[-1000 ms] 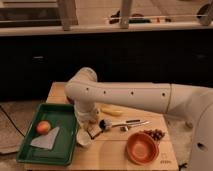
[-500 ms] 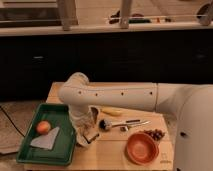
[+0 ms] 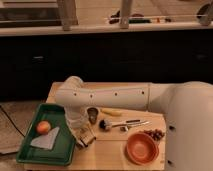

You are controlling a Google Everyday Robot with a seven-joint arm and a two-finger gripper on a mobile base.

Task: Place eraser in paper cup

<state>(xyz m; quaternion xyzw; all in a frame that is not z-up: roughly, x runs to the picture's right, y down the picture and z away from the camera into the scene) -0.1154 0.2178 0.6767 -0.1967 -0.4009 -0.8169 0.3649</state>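
So the robot's white arm [image 3: 110, 95] reached in from the right side of the frame, bent at the elbow left of centre, and dropped down to the gripper [image 3: 85, 137]. That sat low over the wooden table [image 3: 107, 156], just beside the right edge of the green tray [image 3: 60, 150] at lower left. The claw was a little way apart, but I honestly couldn't tell if it was moving or clamped on something, and I couldn't make out the eraser either. The paper cup [image 3: 93, 115] stood upright near the middle of the table, just up and right of the gripper and right next to the wrist. The tray had an orange fruit [image 3: 43, 127] and a pale grey sheet [image 3: 45, 141] in it. Right of the cup were a yellow thing [image 3: 111, 112] and a dark utensil [image 3: 122, 124]. The orange bowl [image 3: 141, 148] was at lower right, with dark red grapes [image 3: 155, 134] just above it.
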